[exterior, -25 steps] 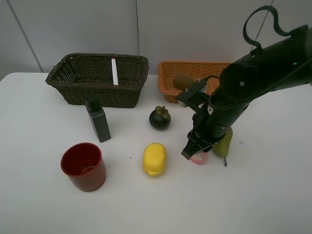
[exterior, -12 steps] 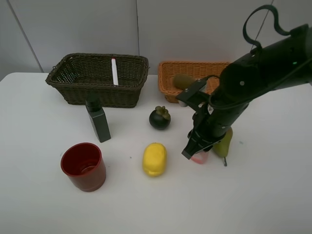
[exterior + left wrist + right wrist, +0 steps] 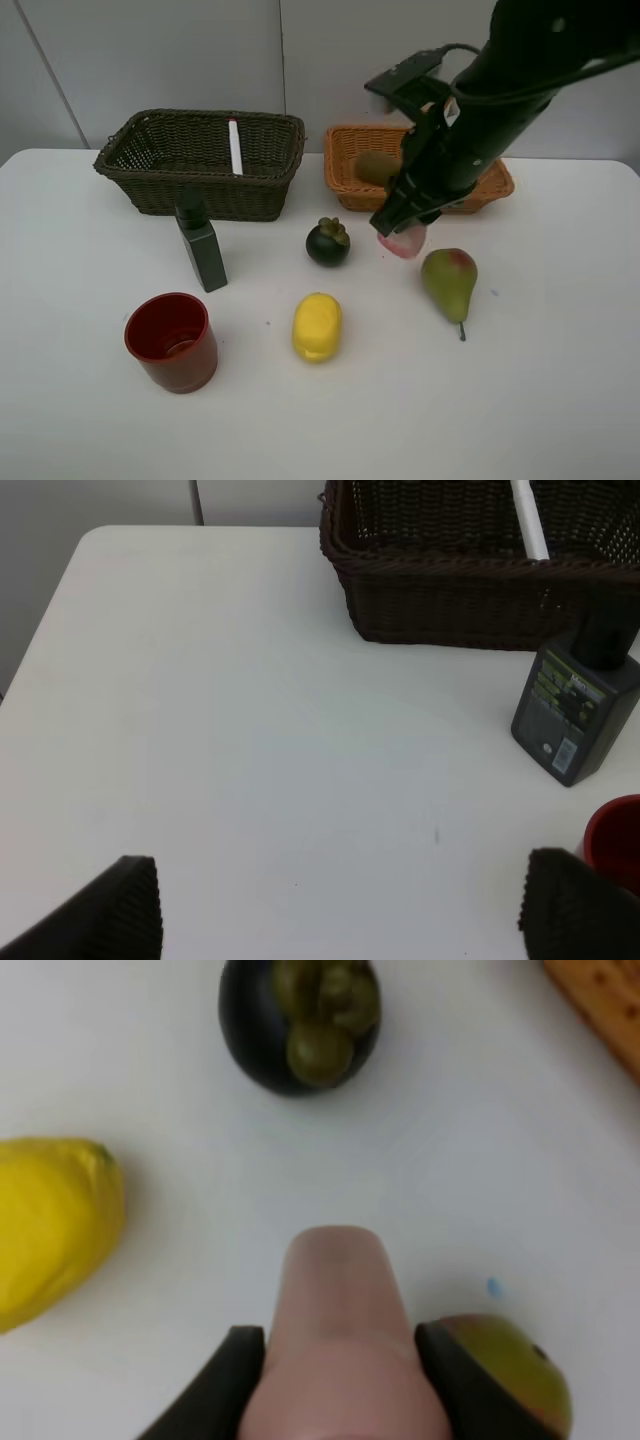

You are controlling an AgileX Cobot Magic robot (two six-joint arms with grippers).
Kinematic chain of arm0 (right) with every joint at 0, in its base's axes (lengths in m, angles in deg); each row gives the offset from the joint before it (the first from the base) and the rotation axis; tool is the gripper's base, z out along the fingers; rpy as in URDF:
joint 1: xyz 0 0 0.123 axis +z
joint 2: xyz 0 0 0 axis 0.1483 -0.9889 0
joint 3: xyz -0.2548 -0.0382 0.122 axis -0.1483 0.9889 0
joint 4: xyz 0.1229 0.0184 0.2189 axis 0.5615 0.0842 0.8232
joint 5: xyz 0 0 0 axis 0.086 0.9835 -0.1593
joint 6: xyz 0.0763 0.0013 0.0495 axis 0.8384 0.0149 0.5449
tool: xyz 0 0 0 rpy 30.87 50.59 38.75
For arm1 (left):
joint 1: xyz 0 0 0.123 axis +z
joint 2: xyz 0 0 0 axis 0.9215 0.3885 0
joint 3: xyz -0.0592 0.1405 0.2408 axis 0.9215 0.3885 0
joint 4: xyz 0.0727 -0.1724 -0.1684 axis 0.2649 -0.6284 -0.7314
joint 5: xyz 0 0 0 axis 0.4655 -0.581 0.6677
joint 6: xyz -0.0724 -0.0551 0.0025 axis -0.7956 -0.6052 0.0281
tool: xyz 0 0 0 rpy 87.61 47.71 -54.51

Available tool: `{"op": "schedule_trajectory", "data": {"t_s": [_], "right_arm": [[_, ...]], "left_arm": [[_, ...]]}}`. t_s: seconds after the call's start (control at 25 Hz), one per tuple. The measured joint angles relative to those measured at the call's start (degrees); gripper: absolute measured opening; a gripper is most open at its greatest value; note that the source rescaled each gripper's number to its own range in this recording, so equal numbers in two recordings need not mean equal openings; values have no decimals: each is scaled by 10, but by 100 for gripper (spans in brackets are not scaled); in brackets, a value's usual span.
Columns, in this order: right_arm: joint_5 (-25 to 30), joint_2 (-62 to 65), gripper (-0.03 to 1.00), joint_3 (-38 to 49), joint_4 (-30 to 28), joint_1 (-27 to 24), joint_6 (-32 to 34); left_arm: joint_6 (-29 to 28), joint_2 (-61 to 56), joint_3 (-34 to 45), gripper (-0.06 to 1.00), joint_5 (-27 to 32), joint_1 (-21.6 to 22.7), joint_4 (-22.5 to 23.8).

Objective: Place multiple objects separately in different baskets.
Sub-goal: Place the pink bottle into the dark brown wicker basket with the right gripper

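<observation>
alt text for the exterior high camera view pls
The right gripper holds a pink bottle above a white table, between a mangosteen and a pear. A lemon, red cup and dark green bottle sit nearer; behind, a dark basket holds a marker and an orange basket a kiwi.

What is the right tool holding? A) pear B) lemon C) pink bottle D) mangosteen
C: the right tool is shut on the pink bottle, held above the table; the lemon, pear and mangosteen lie free on it.
</observation>
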Motion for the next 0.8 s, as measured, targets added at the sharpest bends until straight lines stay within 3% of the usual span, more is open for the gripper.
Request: {"op": "schedule_trajectory", "data": {"t_s": [0.24,0.48,0.64,0.8], "right_arm": [[54,4,22,-92,0,0,0],[59,4,22,-159,0,0,0],[23,4,22,-175,0,0,0],[-64,0,22,-176,1,1,1]], "left_arm": [[0,0,0,93,0,0,1],[0,0,0,93,0,0,1],[0,0,0,93,0,0,1],[0,0,0,93,0,0,1]]}}
